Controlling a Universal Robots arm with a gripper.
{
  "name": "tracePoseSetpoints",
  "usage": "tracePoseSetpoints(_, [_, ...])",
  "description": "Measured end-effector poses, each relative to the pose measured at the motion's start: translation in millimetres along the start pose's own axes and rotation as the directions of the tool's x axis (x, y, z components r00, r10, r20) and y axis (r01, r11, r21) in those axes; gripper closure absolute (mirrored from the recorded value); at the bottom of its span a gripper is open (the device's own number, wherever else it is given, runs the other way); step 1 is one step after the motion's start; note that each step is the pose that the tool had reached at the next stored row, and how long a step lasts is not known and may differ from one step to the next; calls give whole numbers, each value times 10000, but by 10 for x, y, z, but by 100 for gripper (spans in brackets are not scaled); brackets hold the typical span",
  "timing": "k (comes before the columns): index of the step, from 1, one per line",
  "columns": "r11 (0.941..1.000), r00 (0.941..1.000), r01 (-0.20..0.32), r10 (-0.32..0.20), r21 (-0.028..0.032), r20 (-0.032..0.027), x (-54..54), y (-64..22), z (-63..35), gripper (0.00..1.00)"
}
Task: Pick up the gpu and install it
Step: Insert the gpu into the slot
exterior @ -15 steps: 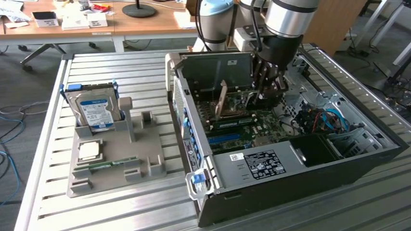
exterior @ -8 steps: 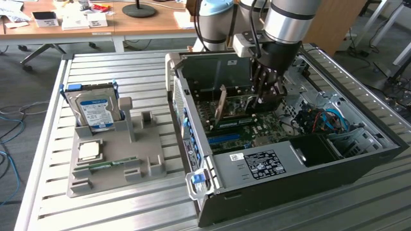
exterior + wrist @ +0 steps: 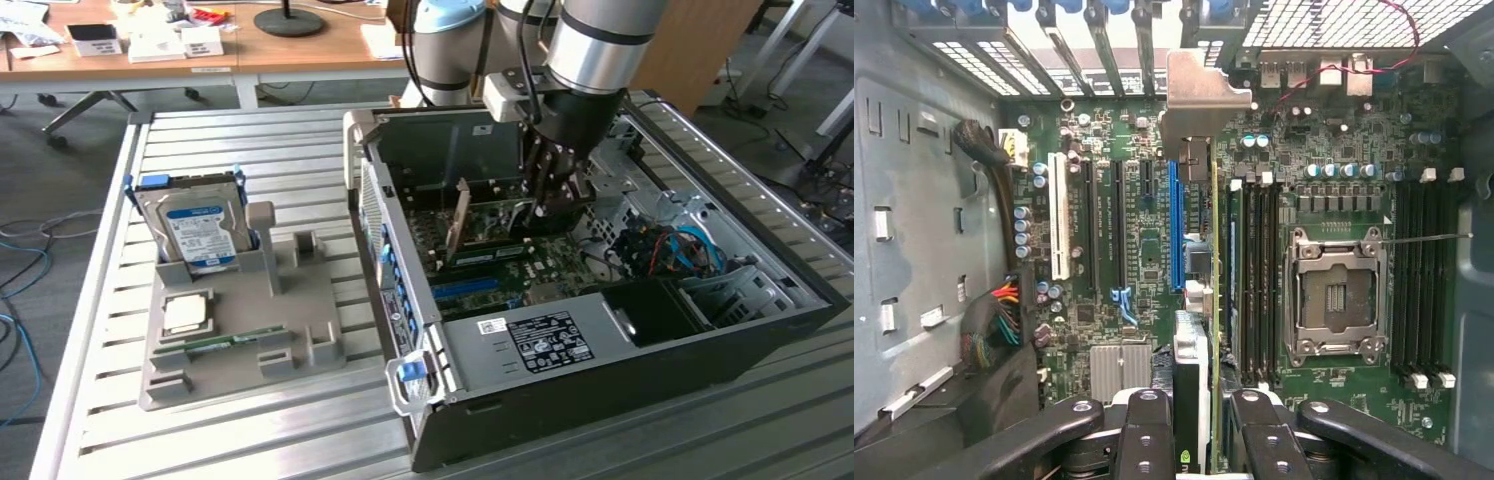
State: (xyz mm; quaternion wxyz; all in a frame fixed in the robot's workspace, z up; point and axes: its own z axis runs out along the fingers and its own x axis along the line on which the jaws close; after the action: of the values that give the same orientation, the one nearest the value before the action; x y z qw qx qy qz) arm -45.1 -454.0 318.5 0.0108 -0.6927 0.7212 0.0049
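Observation:
The gpu stands on edge over the motherboard inside the open computer case. Its silver end bracket points toward the case's slotted rear wall. My gripper is shut on the card, with one black finger on each side of it. The card's lower edge is above the board, beside the empty blue expansion slot; the card is not seated. In the exterior view, my gripper reaches down into the case and holds the gpu upright.
A grey holder on the slatted table carries a silver hard drive with a blue label, a square processor chip and a narrow green memory stick. An open processor socket, memory slots and cable bundles flank the card.

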Motion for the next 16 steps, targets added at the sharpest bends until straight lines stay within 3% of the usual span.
tracePoseSetpoints(8, [10000,10000,0,0,1,1,2,5,98,73])
tracePoseSetpoints(16, [10000,10000,-3,3,0,1,2,9,103,73])
